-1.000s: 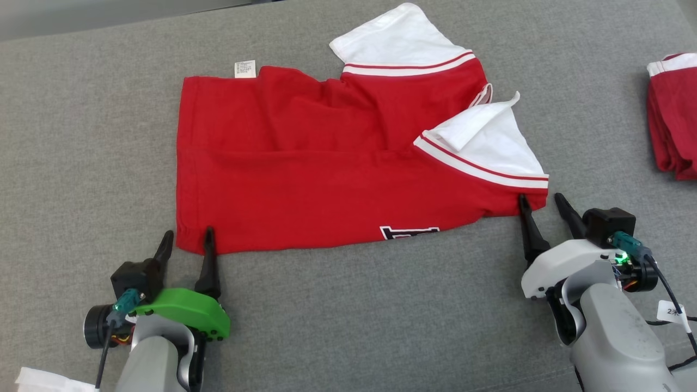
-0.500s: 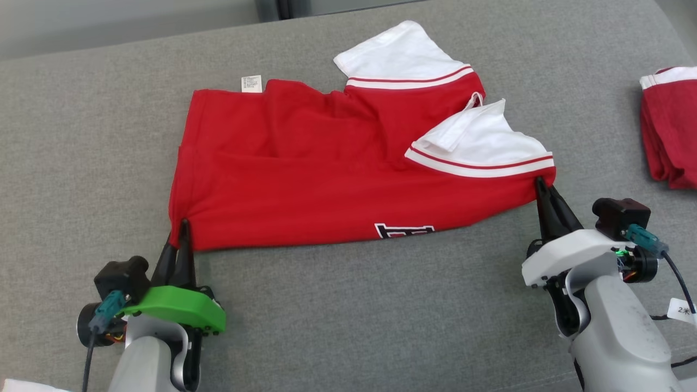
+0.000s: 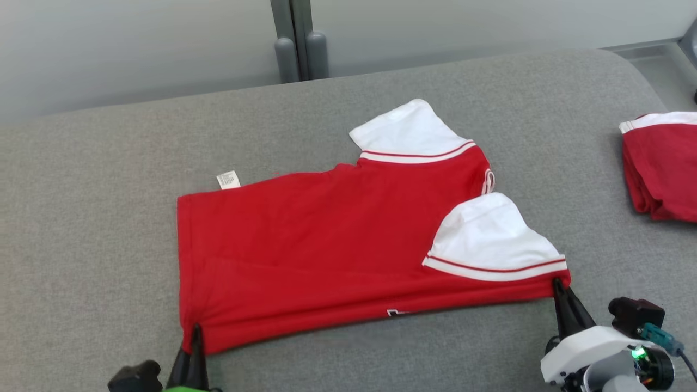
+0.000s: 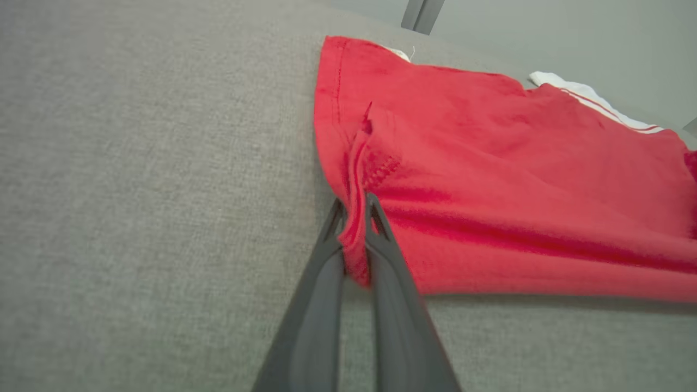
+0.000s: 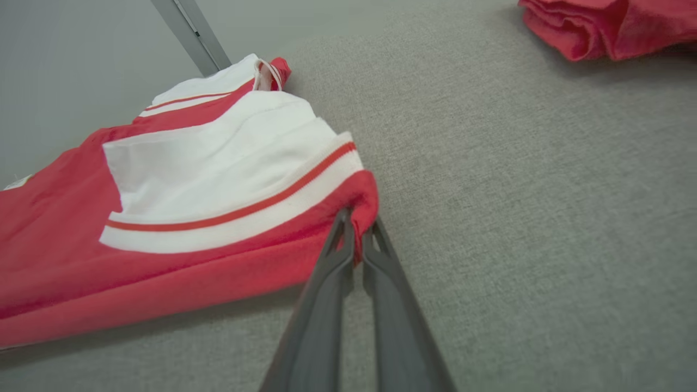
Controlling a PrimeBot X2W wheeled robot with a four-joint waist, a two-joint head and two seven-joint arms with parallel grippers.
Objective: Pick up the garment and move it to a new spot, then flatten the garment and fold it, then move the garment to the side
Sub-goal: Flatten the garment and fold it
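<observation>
The garment is a red shirt with white, red-striped sleeves, lying folded lengthwise on the grey surface. My left gripper is shut on its near left corner, with red hem cloth bunched between the fingers in the left wrist view. My right gripper is shut on the near right corner just under the white sleeve, and the cloth folds over the pinched tips. The near edge is lifted slightly off the surface between both grips.
A second red garment, folded, lies at the right edge, also at the top right in the right wrist view. Beyond the grey cushion's far edge stand a pale wall and a grey post.
Both grippers went from open beside the garment's near corners to shut on them. The head camera has tilted up, so the scene sits lower; the right sleeve now lies flatter.
</observation>
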